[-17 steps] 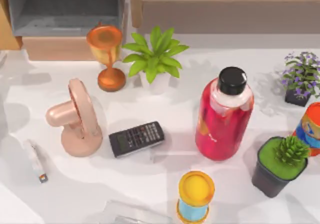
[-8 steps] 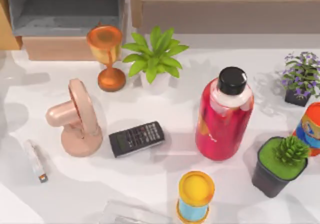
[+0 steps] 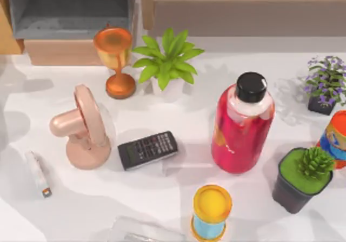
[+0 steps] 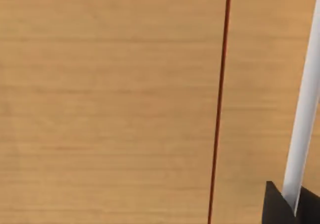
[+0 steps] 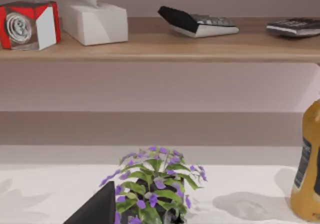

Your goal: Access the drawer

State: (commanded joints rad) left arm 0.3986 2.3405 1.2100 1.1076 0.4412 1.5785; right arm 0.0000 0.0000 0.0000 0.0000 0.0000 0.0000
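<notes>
The drawer (image 3: 70, 23) is sitting pulled out; can't tell either end effector's state, so a blind move risks bumping the goblet (image 3: 114, 61) just beside it.

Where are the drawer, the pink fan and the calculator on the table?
drawer (image 3: 73, 52), top view, on its tan front panel.
pink fan (image 3: 86, 115), top view, on its round head.
calculator (image 3: 147, 149), top view, on its keypad.

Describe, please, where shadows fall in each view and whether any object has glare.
Top view: soft grey shadows lie on the white table beside the pink fan and the red bottle, whose cap shows a small highlight; the drawer has a shaded grey inside. Left wrist view: evenly lit tan wood, no shadow. Right wrist view: the purple-flowered plant casts a faint shadow.
</notes>
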